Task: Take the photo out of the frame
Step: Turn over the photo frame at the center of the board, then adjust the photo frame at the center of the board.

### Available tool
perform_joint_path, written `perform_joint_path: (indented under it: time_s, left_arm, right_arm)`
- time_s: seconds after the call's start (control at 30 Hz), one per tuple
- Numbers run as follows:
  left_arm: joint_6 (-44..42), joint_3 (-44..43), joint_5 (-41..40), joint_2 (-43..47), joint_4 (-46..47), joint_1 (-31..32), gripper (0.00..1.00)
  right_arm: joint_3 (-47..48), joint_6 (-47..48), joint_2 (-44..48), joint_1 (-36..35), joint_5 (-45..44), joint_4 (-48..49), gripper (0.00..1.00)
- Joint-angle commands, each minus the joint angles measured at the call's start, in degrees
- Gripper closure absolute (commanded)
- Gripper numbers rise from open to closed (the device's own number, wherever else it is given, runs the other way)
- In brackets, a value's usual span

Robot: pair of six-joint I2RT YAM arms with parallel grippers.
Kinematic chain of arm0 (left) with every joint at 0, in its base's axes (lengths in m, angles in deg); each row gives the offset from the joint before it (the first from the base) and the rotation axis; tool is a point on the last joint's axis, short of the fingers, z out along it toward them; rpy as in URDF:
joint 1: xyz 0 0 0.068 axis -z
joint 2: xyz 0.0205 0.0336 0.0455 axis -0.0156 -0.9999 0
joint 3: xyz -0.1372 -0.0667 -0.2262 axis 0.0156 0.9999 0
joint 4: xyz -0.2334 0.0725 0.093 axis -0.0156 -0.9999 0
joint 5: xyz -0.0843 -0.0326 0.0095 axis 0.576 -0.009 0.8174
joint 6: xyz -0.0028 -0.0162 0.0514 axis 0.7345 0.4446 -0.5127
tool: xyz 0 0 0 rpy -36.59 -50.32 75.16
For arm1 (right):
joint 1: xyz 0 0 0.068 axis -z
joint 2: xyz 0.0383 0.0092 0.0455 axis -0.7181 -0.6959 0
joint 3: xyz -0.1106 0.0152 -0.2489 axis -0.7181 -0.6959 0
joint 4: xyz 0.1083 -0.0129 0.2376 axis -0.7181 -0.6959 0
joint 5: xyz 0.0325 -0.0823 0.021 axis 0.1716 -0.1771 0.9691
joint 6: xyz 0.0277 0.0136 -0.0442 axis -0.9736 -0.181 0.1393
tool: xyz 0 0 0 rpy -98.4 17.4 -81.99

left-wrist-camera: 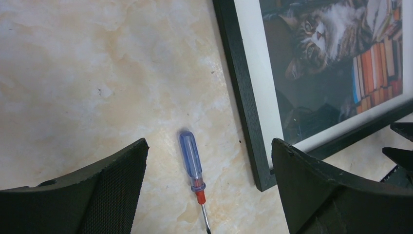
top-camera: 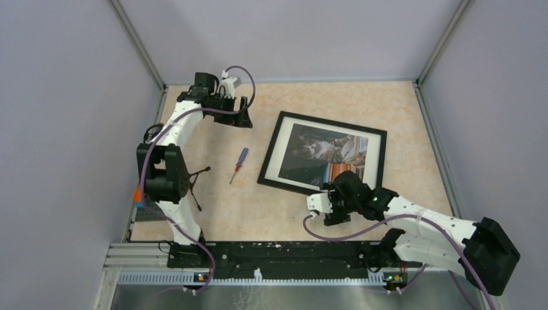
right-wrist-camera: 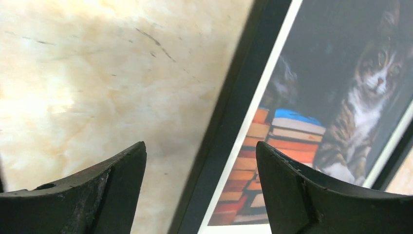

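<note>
The frame (top-camera: 270, 153) is a thin black rectangle lying flat right of the table's middle, face up. The photo (top-camera: 321, 150), a grey-white cat among stacked books with a white margin, sits inside it. My right gripper (top-camera: 337, 178) hovers open over the frame's near edge. In the right wrist view the frame's black bar (right-wrist-camera: 234, 117) and the photo's margin and books (right-wrist-camera: 292, 131) run between the open right gripper's (right-wrist-camera: 200, 145) fingers, with nothing held. My left gripper (top-camera: 243, 113) is open and empty at the back left. It looks down on the frame's corner (left-wrist-camera: 238, 87) and the photo (left-wrist-camera: 331, 48).
A small screwdriver (top-camera: 239, 165) with a blue handle lies on the table left of the frame, below my left gripper (left-wrist-camera: 209, 144) in the left wrist view (left-wrist-camera: 191, 161). Grey walls close in the table. A black rail (top-camera: 278, 255) runs along the near edge.
</note>
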Motion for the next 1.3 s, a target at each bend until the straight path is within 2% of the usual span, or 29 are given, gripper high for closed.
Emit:
perform_joint_path:
  time_s: [0.0, 0.1, 0.27, 0.37, 0.47, 0.6, 0.77, 0.83, 0.93, 1.1, 1.27]
  left_arm:
    - [-3.8, 2.3, 6.5, 4.2, 0.4, -0.3, 0.01]
    - [-10.1, 7.4, 10.1, 8.3, 2.6, 0.3, 0.01]
    - [-25.4, 20.0, 15.9, 17.0, 4.0, 2.1, 0.01]
    - [-35.2, 25.6, 14.1, 20.5, 0.1, 5.2, 0.01]
    - [-43.0, 30.9, 9.6, 23.8, -2.1, 11.1, 0.01]
    - [-48.0, 36.5, 5.1, 25.3, -2.3, 20.4, 0.08]
    - [-46.2, 38.2, 3.1, 20.9, 0.5, 27.4, 0.18]
    - [-44.8, 37.3, 2.2, 17.7, 1.4, 29.3, 0.22]
    - [-42.2, 35.5, 1.7, 12.8, 1.7, 30.8, 0.29]
    - [-38.4, 32.7, -0.8, 7.3, 2.0, 30.7, 0.34]
    - [-36.4, 29.1, -0.9, 3.6, 2.1, 26.9, 0.36]
  right_arm:
    - [8.6, -3.5, 0.7, -0.9, 10.8, -11.6, 0.18]
    - [16.5, -8.2, -4.9, 1.2, 11.6, -14.7, 0.18]
    - [36.9, -13.3, -24.5, 21.4, 25.0, -23.5, 0.18]
    - [50.7, -14.4, -35.4, 29.9, 29.8, -28.6, 0.18]
    - [65.9, -17.0, -46.1, 35.6, 30.9, -31.5, 0.18]
    - [85.5, -19.7, -61.3, 40.6, 31.7, -37.3, 0.18]
    - [104.6, -23.8, -77.9, 45.2, 33.2, -43.8, 0.18]
    - [107.4, -24.6, -81.3, 46.2, 33.6, -44.6, 0.18]
    - [105.6, -24.2, -83.0, 46.9, 32.6, -44.0, 0.18]
    - [96.3, -22.1, -81.5, 47.0, 31.3, -43.2, 0.18]
    - [86.2, -22.1, -77.5, 50.2, 33.9, -43.0, 0.19]
